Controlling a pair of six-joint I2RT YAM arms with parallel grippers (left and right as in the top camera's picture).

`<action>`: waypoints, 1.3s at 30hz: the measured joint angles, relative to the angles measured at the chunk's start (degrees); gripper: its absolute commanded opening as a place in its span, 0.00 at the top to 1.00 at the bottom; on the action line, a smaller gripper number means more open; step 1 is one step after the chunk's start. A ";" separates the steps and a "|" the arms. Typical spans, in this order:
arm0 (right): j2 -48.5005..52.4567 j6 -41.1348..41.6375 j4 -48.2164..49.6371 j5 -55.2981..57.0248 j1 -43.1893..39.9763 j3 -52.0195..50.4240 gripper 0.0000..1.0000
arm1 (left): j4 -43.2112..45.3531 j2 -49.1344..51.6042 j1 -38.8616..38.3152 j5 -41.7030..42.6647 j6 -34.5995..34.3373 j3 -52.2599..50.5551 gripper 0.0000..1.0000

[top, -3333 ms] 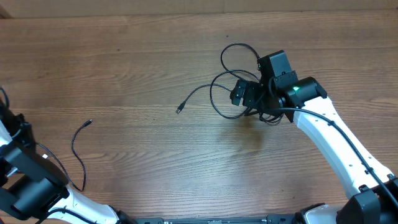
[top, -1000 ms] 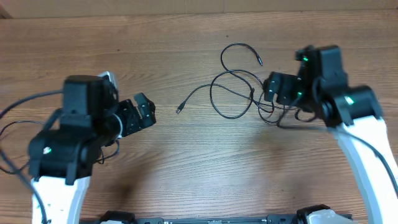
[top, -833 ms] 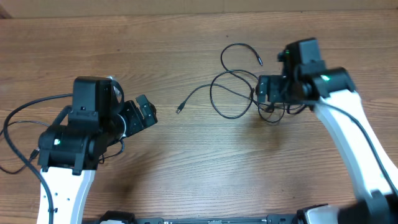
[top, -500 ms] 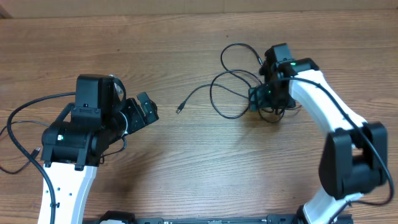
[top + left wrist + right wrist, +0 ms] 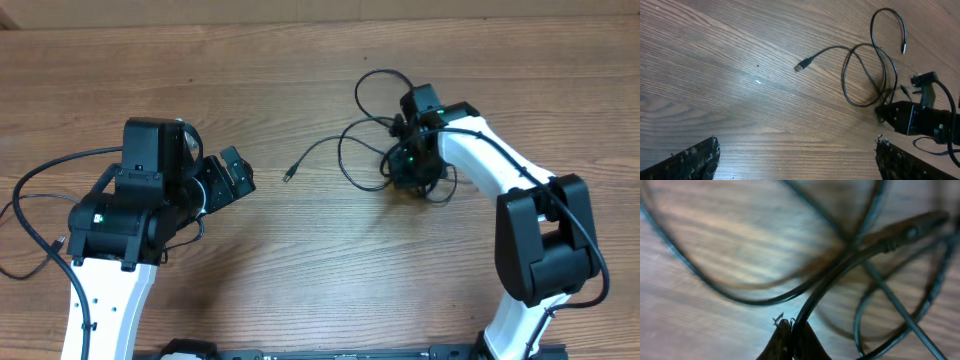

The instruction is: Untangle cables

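The cables (image 5: pixel 362 130) lie in a tangle of black loops right of the table's centre, with one plug end (image 5: pixel 288 176) trailing left. My right gripper (image 5: pixel 398 172) is down on the tangle's right side. In the right wrist view it (image 5: pixel 792 341) is shut on a single cable strand (image 5: pixel 832 282), with other strands and a plug (image 5: pixel 910 229) crossing behind. My left gripper (image 5: pixel 230 180) hovers open and holds nothing, left of the trailing plug (image 5: pixel 801 65). Its view shows the loops (image 5: pixel 865 75) and the right gripper (image 5: pixel 905 117) far ahead, with its own fingertips (image 5: pixel 700 156) wide apart.
Thick black wires (image 5: pixel 30 200) of the left arm loop over the table's left edge. The right arm's white link (image 5: pixel 490 170) reaches in from the lower right. Bare wood (image 5: pixel 330 260) lies between the two arms.
My right gripper has come down and shut on a strand. The left arm has moved right, risen and opened.
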 measured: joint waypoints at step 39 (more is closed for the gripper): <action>-10.10 8.31 -9.40 -36.57 -1.16 43.21 0.96 | 7.30 4.26 -2.36 9.14 11.34 -0.46 0.00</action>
